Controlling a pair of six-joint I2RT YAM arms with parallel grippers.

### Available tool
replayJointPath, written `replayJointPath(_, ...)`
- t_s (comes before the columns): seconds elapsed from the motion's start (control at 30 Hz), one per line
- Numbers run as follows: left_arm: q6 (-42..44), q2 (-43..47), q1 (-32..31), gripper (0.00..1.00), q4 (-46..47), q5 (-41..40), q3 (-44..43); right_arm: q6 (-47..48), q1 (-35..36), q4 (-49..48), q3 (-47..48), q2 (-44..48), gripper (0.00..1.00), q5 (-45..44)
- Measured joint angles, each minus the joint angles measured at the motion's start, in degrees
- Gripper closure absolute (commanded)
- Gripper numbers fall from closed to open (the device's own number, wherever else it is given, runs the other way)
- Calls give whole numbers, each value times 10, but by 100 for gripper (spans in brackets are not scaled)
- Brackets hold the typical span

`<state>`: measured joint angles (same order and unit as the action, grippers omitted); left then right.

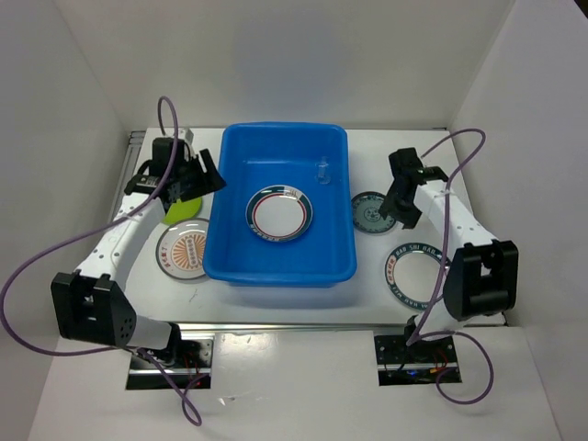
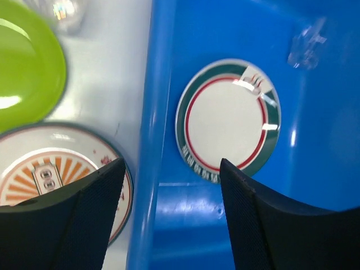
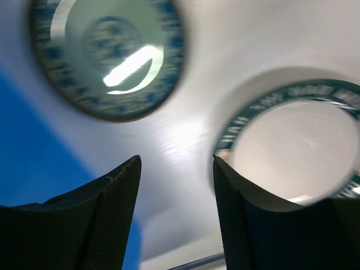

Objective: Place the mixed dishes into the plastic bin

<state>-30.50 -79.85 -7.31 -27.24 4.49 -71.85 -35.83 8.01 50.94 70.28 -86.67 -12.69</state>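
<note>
The blue plastic bin [image 1: 213,259] stands mid-table. It holds a white teal-rimmed plate [image 1: 279,212] and a tiny clear cup [image 1: 323,172]. My left gripper [image 1: 202,177] is open and empty, hovering over the bin's left rim [image 2: 152,140]. The lime-green plate [image 1: 184,210] and the orange-patterned plate [image 1: 181,251] lie left of the bin. My right gripper [image 1: 401,211] is open and empty above the table, between the small teal plate [image 1: 370,213] and the second white teal-rimmed plate [image 1: 415,274]. The left wrist view shows another clear cup [image 2: 64,11] beside the green plate [image 2: 25,73].
White enclosure walls close in the table at the back and both sides. Purple cables loop from each arm. In the right wrist view the small teal plate [image 3: 107,53] and the white plate [image 3: 298,146] flank bare table, with the bin's wall [image 3: 28,152] at the left.
</note>
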Motion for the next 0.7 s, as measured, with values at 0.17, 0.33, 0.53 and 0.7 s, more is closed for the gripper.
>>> replayJointPath(0.17,-10,4,-10,19,-16,-3,25,9,-46,55,0,-33,36,-83)
replayJointPath(0.33,-9,14,-13,18,-20,-8,19,10,-110,86,22,-87,33,-139)
replayJointPath(0.53,1,14,-13,17,-28,-14,13,17,-124,92,30,-146,33,-144)
replayJointPath(0.7,6,10,-13,16,-32,-16,13,23,-124,94,30,-188,33,-131)
